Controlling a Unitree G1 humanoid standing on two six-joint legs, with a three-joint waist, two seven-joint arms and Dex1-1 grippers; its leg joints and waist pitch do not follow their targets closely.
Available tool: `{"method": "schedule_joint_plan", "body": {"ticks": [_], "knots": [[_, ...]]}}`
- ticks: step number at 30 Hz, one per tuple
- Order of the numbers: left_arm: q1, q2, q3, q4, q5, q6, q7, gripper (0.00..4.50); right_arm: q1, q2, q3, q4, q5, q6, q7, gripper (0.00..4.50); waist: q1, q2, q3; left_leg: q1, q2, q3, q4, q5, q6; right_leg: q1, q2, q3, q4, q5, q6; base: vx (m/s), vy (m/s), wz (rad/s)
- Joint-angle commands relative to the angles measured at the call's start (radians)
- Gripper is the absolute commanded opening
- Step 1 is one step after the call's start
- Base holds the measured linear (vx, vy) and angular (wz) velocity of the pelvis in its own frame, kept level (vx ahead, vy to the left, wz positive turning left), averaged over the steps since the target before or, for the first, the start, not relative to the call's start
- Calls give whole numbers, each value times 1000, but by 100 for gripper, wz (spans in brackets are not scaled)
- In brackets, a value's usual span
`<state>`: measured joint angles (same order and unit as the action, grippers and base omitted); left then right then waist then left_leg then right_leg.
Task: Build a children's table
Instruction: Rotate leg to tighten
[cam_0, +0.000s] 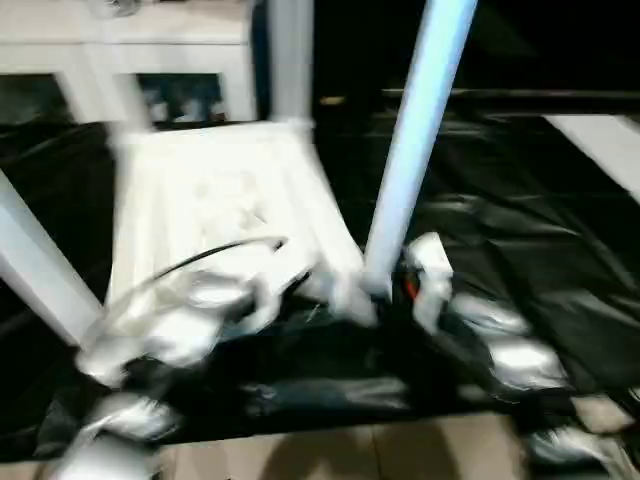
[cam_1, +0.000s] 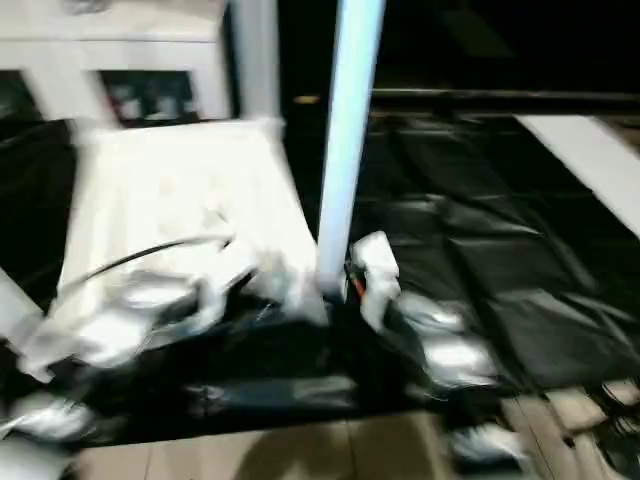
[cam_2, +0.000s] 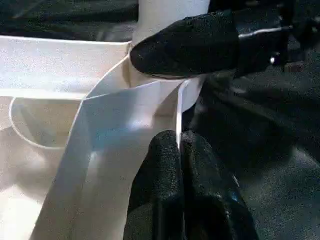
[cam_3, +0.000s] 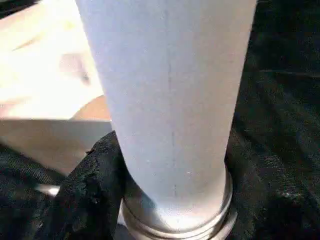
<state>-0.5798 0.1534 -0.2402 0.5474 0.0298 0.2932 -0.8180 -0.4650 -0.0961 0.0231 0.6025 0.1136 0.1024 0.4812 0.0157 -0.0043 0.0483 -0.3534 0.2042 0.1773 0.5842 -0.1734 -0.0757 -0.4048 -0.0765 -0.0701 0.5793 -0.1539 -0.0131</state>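
Observation:
The white table top (cam_0: 220, 190) lies upside down on a black sheet, ribbed underside up. A round white leg (cam_0: 415, 130) stands in its near right corner socket. Another leg (cam_0: 290, 60) rises at the far right corner, and a third leg (cam_0: 35, 265) slants up at the left. My left gripper (cam_2: 179, 137) is shut on the top's thin rim (cam_2: 178, 107) close to that near corner. My right gripper (cam_0: 398, 285) is shut on the base of the near leg (cam_3: 170, 90), with black fingers showing on both sides of it.
The black sheet (cam_0: 520, 200) covers the floor around the table. A white cabinet (cam_0: 130, 60) stands behind it. A white board (cam_0: 600, 150) lies at the right. Pale floor tiles (cam_0: 400, 450) show along the near edge.

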Motion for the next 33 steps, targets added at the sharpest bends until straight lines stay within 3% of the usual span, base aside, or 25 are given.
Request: {"method": "schedule_joint_plan", "body": {"ticks": [1,4,5,7,8,11,13,15,18,20,21,22,24,28,33], "knots": [[-42,-99,-18,2,-32,-33,42,0,-5,97,87,43,-30,-8,14,257,1,-9,-55,5,9,-8,-69,-346,21,33,-55,29,-99,-539,-100,0,0,0],[-36,-111,-31,-8,-29,-42,16,0,-10,110,97,50,-33,-54,54,257,1,-3,-56,2,12,-9,-72,-348,31,35,-54,28,-97,-512,-106,0,0,0],[-32,-109,-32,-13,-31,-44,4,0,-10,109,89,47,-18,-53,72,311,1,-4,-57,1,13,-9,-73,-348,34,36,-54,29,-94,-492,-115,0,0,0],[-26,-101,-35,-21,-33,-48,-17,0,-9,103,78,40,4,-45,105,324,1,-3,-56,1,13,-9,-73,-349,39,37,-54,30,-93,-484,-122,0,0,0],[-16,-77,-42,-33,-38,-54,-53,0,-10,74,70,24,38,-30,170,331,1,-8,-58,0,14,-7,-73,-343,47,40,-53,31,-91,-466,-131,0,0,0],[1,-36,-52,-59,-51,-61,-119,0,-7,7,84,-6,48,-19,264,370,6,-7,-60,-3,17,-6,-72,-312,61,45,-56,34,-84,-416,-149,0,0,0],[16,4,-58,-86,-65,-63,-190,0,-4,-60,96,-28,54,-8,374,370,11,-10,-62,-5,17,-2,-68,-269,74,48,-55,36,-76,-359,-178,0,0,0],[25,30,-63,-104,-74,-61,-236,0,-4,-99,102,-39,64,-1,446,370,16,-10,-64,-5,17,-2,-67,-251,84,52,-56,36,-73,-348,-183,0,0,0],[47,107,-78,-155,-100,-49,-367,0,1,-204,122,-83,93,15,632,370,31,-7,-69,-2,23,0,-64,-179,101,56,-54,38,-58,-215,-225,0,0,0],[57,151,-89,-179,-106,-38,-431,0,3,-255,132,-109,104,29,719,370,41,-2,-70,-4,27,4,-62,-148,123,54,-50,37,-45,-135,-256,0,0,0],[58,158,-90,-181,-107,-38,-441,0,3,-263,134,-112,106,33,734,370,41,-2,-70,-4,27,4,-62,-148,123,54,-50,37,-45,-135,-256,0,0,0],[64,191,-96,-192,-105,-34,-484,0,2,-301,141,-124,108,49,799,370,51,-3,-72,-1,30,6,-59,-136,127,52,-50,36,-39,-111,-265,0,0,0],[66,215,-96,-194,-101,-36,-506,0,-2,-325,147,-129,105,55,837,370,57,-4,-71,-3,31,6,-60,-136,121,51,-51,37,-39,-121,-265,0,0,0],[65,252,-98,-196,-106,-38,-538,0,-13,-354,158,-143,123,83,889,370,66,-7,-64,-1,29,6,-64,-206,79,48,-56,38,-54,-264,-221,0,0,0],[65,269,-99,-201,-112,-34,-552,0,-14,-350,164,-167,147,115,914,317,65,-9,-62,-1,27,3,-64,-236,52,43,-57,39,-61,-356,-183,0,0,0]]}}
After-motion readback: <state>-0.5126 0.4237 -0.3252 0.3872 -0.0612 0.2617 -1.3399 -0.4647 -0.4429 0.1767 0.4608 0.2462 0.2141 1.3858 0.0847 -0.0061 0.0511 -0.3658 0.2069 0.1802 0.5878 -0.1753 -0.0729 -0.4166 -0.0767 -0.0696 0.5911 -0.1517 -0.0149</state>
